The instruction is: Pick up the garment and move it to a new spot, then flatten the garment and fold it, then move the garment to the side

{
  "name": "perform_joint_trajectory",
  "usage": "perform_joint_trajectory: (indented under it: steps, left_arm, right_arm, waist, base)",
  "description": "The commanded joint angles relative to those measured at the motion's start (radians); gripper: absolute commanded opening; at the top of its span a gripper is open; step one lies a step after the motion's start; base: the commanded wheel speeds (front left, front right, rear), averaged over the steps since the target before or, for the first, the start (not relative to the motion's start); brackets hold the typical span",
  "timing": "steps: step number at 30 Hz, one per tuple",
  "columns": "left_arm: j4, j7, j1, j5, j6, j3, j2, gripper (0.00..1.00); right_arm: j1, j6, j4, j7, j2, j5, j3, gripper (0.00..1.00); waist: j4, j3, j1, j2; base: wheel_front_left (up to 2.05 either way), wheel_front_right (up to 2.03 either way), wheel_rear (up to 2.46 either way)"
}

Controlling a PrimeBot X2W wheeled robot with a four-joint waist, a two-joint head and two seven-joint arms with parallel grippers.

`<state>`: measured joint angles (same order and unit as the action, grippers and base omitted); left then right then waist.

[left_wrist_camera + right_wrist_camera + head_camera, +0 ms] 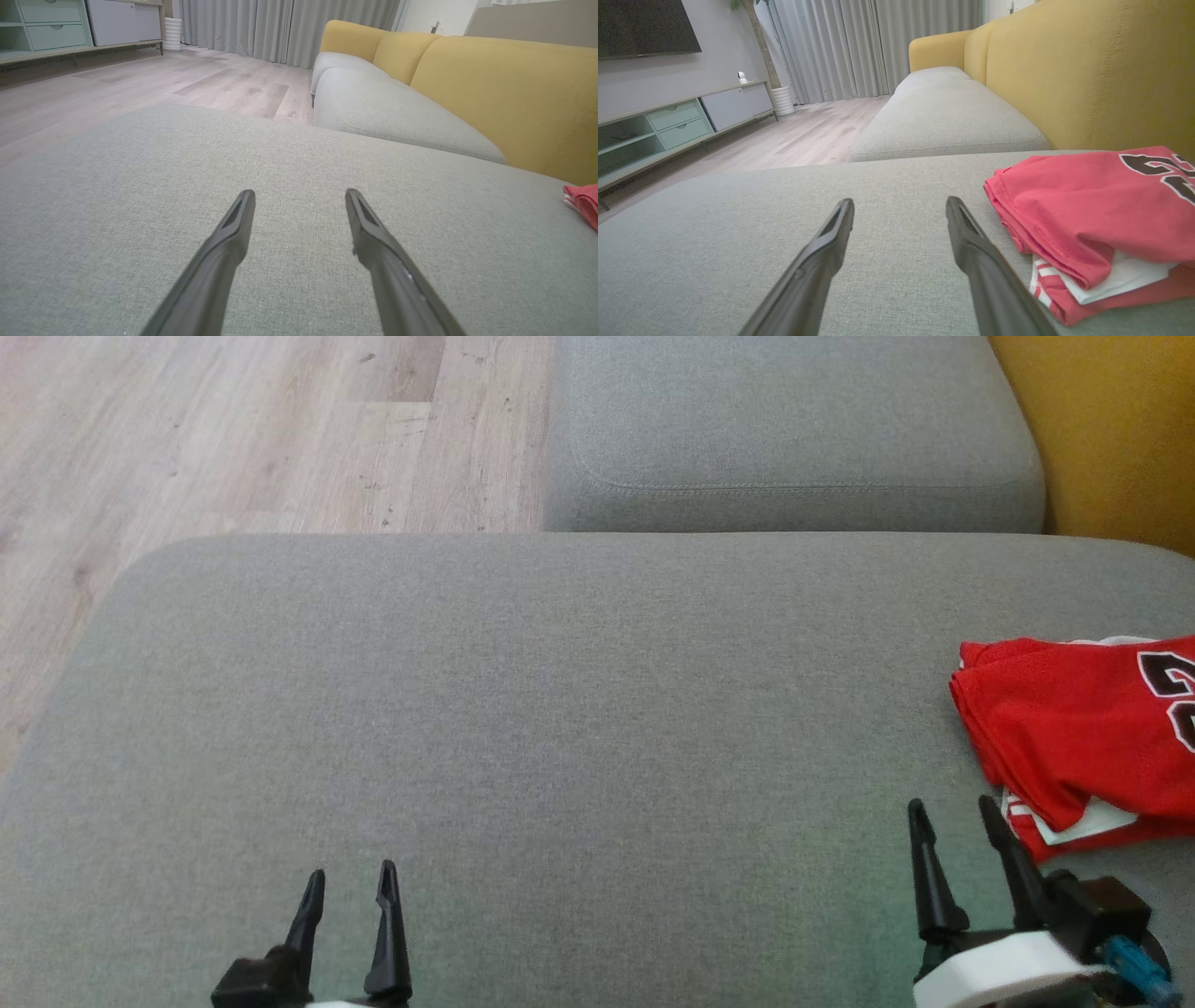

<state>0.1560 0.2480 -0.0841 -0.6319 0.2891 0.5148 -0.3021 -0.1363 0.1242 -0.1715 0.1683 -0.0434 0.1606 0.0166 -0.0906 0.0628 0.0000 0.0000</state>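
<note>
Where the broad grey seat cushion [523, 709] of coarse woven fabric reaches its right edge, I see the one garment: a soft red jersey [1074, 737] with white trim and black numerals, folded into a rumpled, layered bundle. My right gripper [952, 803] hovers just beside it with its two long, dark, tapered fingers spread wide and holding nothing; I cannot tell whether the outer finger brushes the cloth. My left gripper [352, 870] is spread just as wide and empty over bare cushion, well apart from the jersey. Beyond lie a second rounded grey cushion [794, 429], a mustard-yellow fabric backrest [1111, 429] and a pale wood-plank floor [233, 429].
</note>
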Motion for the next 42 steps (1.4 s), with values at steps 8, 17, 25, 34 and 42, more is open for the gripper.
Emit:
perform_joint_trajectory:
  steps: [8, 17, 25, 34, 42]
  left_arm:
    - [-0.019, 0.011, 0.044, 0.011, 0.002, -0.033, -0.003, 1.00]
    - [0.056, -0.004, -0.018, -0.005, -0.003, 0.001, 0.017, 0.00]
    - [0.057, -0.025, -0.005, -0.070, -0.030, -0.037, 0.030, 0.00]
    - [0.062, -0.050, 0.011, -0.143, -0.061, -0.081, 0.046, 0.00]
    - [0.066, -0.071, 0.025, -0.207, -0.088, -0.120, 0.060, 0.00]
  right_arm:
    - [0.010, 0.007, 0.020, 0.005, -0.007, 0.007, 0.046, 1.00]
    - [-0.025, -0.001, -0.075, -0.004, 0.000, 0.016, 0.023, 0.00]
    - [-0.008, -0.001, -0.075, -0.017, -0.006, 0.115, 0.019, 0.00]
    - [0.012, 0.000, -0.075, -0.032, -0.011, 0.225, 0.015, 0.00]
    - [0.029, 0.000, -0.075, -0.046, -0.015, 0.321, 0.009, 0.00]
  waist:
    - [0.009, 0.000, 0.0000, 0.0000]
    - [0.014, -0.003, 0.0000, 0.0000]
    - [0.019, -0.007, 0.0000, 0.0000]
    - [0.025, -0.012, 0.0000, 0.0000]
    - [0.030, -0.016, 0.0000, 0.0000]
  base:
    - [0.00, 0.00, 0.00]
    - [0.00, 0.00, 0.00]
    - [0.00, 0.00, 0.00]
    - [0.00, 0.00, 0.00]
    - [0.00, 0.00, 0.00]
